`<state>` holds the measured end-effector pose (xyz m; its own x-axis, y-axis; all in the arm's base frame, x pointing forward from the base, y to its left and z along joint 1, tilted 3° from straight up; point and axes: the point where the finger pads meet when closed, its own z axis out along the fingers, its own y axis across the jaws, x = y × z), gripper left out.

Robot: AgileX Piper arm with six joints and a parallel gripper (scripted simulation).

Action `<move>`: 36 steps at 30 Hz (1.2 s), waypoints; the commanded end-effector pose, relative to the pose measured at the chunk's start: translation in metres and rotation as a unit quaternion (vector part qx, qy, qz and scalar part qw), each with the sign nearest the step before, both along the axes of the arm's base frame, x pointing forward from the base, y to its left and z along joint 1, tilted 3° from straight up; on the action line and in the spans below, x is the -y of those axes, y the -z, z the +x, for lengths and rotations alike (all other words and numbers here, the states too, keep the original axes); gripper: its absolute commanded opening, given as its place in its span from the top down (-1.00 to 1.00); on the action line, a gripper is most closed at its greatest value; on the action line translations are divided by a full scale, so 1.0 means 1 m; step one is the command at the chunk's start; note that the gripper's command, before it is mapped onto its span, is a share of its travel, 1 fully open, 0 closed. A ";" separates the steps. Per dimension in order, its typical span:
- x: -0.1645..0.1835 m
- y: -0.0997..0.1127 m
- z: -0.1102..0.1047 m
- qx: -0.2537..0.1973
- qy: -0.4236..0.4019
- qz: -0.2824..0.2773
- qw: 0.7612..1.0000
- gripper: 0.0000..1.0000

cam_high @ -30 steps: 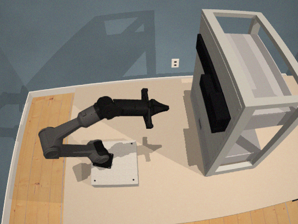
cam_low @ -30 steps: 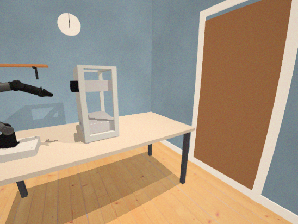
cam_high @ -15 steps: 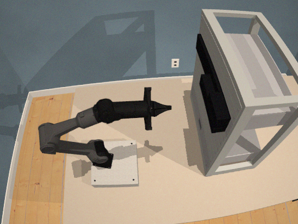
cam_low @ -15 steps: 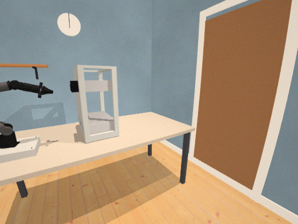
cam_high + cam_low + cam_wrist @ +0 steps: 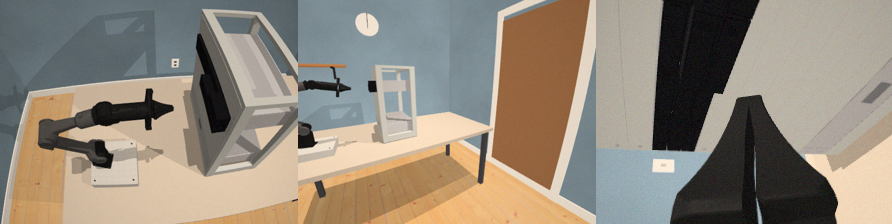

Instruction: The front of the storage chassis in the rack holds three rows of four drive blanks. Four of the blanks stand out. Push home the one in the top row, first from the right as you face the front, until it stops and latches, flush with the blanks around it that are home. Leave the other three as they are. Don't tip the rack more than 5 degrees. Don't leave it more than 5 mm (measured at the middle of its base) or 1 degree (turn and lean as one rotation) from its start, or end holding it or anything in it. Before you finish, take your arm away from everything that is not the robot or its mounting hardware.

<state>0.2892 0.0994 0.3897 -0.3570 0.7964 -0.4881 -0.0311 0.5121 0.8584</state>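
The table (image 5: 450, 128) is a pale, matte slab on dark legs; its left end is cut off in the exterior view. The rack (image 5: 246, 114), an open frame of light grey square bars, stands upright toward the right edge of the worktop. High in the rack sits the chassis (image 5: 253, 62), a grey box whose front faces the arm. On that front the black blanks (image 5: 215, 106) form a dark block; from above, some stand out further than others, but single rows and blanks cannot be told apart, so the target top-row blank cannot be singled out. In the wrist view the blanks (image 5: 696, 65) show only as black strips against the grey front panel. The arm (image 5: 68, 128), dark and smooth, rises from a white square base plate (image 5: 128, 174) near the left edge. The gripper (image 5: 169, 108) is closed to a point, holding nothing, level with the chassis front and well apart from it.
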 end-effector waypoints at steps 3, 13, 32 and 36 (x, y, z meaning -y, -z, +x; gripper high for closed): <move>0.007 -0.012 0.001 0.005 0.015 0.053 0.998 1.00; 0.020 -0.025 0.003 0.010 0.039 0.132 0.990 1.00; 0.037 -0.042 0.005 0.019 0.067 0.226 0.972 1.00; 0.039 -0.043 0.005 0.021 0.070 0.235 0.969 1.00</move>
